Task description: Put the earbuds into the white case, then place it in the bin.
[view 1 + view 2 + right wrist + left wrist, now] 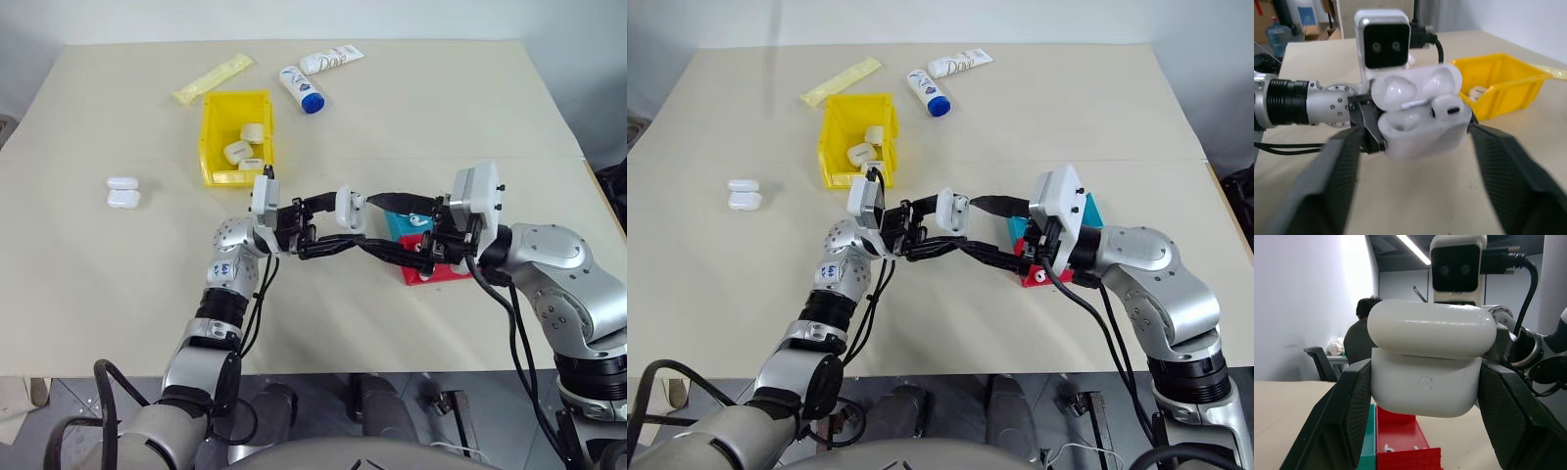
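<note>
Over the beige table [411, 127], your left gripper [338, 227] clamps the glossy white hinged case [348, 209] lid-open while your right gripper [387, 227] stands spread, so the half-seated white earbud [1447, 108] could tip out before reaching the far-left yellow plastic bin [217, 117].

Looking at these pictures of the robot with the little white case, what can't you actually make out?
- Trays' contents: red tray and blue tray lie under the right claw.
- Bin: its near wall hides part of the cases inside.
</note>
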Robot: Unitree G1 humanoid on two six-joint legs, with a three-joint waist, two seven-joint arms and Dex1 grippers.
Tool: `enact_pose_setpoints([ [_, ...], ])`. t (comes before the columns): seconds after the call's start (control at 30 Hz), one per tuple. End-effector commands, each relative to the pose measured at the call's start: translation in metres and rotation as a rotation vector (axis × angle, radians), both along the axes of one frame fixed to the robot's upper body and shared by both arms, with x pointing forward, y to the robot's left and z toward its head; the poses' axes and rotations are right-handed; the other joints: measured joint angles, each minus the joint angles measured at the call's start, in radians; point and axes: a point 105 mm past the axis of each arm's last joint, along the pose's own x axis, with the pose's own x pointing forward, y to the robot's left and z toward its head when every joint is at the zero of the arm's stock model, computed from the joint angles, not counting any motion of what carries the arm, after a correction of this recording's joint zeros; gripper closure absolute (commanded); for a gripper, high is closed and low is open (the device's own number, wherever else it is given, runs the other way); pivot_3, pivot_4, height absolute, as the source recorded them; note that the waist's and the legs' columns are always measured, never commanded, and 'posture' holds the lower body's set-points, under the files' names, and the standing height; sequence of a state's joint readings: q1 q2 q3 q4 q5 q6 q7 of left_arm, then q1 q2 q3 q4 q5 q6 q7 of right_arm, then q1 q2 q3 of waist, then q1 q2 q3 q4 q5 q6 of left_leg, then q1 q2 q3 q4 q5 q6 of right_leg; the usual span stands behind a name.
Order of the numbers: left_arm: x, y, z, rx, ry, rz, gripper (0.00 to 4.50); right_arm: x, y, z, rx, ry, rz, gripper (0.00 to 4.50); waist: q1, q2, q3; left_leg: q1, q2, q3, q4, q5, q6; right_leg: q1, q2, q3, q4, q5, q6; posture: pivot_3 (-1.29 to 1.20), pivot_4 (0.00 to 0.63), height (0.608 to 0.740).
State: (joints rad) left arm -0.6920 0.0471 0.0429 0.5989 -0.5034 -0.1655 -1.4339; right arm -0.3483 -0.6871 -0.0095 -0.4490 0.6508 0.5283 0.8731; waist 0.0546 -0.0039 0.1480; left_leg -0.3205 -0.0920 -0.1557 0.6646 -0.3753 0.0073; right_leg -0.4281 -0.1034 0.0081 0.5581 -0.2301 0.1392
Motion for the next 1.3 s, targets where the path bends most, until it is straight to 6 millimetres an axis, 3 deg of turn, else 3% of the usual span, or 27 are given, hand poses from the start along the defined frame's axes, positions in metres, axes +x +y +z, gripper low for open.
enact_pose_setpoints([
  [0.03,0.001,0.001,0.012,-0.026,-0.054,0.005,1.67,-0.007,-0.008,0.02,-0.007,-0.078,-0.024,0.07,-0.001,0.0,0.0,0.0,0.0,0.0,0.0,0.0,0.0,0.0,0.0,0.0,0.0,0.0,0.0,0.0,0.15,0.74],
  [0.1,0.002,0.004,0.012,-0.025,-0.05,0.016,1.67,-0.01,-0.019,0.022,-0.015,-0.079,-0.063,0.07,0.0,0.0,0.0,0.0,0.0,0.0,0.0,0.0,0.0,0.0,0.0,0.0,0.0,0.0,0.0,0.0,0.15,0.74],
  [0.23,0.008,0.013,0.012,-0.018,-0.037,0.048,1.67,-0.02,-0.06,0.017,-0.023,-0.074,-0.22,0.07,0.007,-0.001,0.0,-0.001,0.0,-0.001,0.0,0.0,0.0,0.0,0.0,-0.001,-0.001,0.0,0.0,0.0,0.15,0.74],
  [0.5,0.017,0.044,0.012,0.021,-0.01,0.112,1.67,-0.07,-0.14,-0.011,-0.053,0.047,-0.512,0.07,0.014,-0.001,0.0,0.001,0.0,0.001,0.0,0.0,0.0,0.001,0.001,0.001,-0.001,0.0,0.0,0.0,0.15,0.74],
  [0.6,0.018,0.051,0.014,0.028,-0.012,0.13,1.67,-0.085,-0.157,-0.02,-0.079,0.087,-0.584,0.07,0.014,-0.001,0.0,0.002,0.001,0.002,-0.001,0.0,0.001,0.001,0.001,0.002,-0.001,0.0,0.0,0.0,0.15,0.74],
  [0.7,0.02,0.054,0.015,0.029,-0.017,0.148,1.67,-0.089,-0.159,-0.021,-0.094,0.099,-0.592,0.07,0.013,-0.001,0.0,0.002,0.001,0.002,-0.001,-0.001,0.001,0.001,0.001,0.002,-0.002,0.0,0.0,0.0,0.15,0.74],
  [0.8,0.02,0.054,0.016,0.023,-0.028,0.163,1.67,-0.081,-0.154,-0.017,-0.102,0.092,-0.577,0.07,0.01,0.0,0.0,0.002,0.001,0.002,-0.001,-0.001,0.001,0.001,0.001,0.002,-0.002,0.0,0.0,0.0,0.15,0.74],
  [0.93,0.019,0.053,0.018,0.007,-0.041,0.178,1.67,-0.055,-0.135,-0.007,-0.172,0.08,-0.495,0.07,0.003,-0.001,0.0,0.002,0.001,0.002,0.0,0.0,0.001,0.001,0.001,0.002,-0.001,0.0,0.0,0.0,0.15,0.74],
  [1.07,0.015,0.05,0.017,-0.005,-0.052,0.185,1.67,-0.018,-0.122,-0.002,-0.298,0.109,-0.446,0.07,-0.001,0.0,0.001,0.001,0.002,0.001,-0.001,0.0,0.0,0.001,0.001,0.0,-0.002,0.0,0.0,0.0,0.15,0.74],
  [1.3,0.002,0.046,0.013,-0.01,-0.074,0.18,1.67,0.045,-0.117,0.001,-0.507,0.088,-0.396,0.07,-0.001,-0.001,0.002,0.0,0.001,0.002,0.0,0.0,0.0,0.0,0.0,0.001,-0.002,0.0,0.0,0.0,0.15,0.74],
])
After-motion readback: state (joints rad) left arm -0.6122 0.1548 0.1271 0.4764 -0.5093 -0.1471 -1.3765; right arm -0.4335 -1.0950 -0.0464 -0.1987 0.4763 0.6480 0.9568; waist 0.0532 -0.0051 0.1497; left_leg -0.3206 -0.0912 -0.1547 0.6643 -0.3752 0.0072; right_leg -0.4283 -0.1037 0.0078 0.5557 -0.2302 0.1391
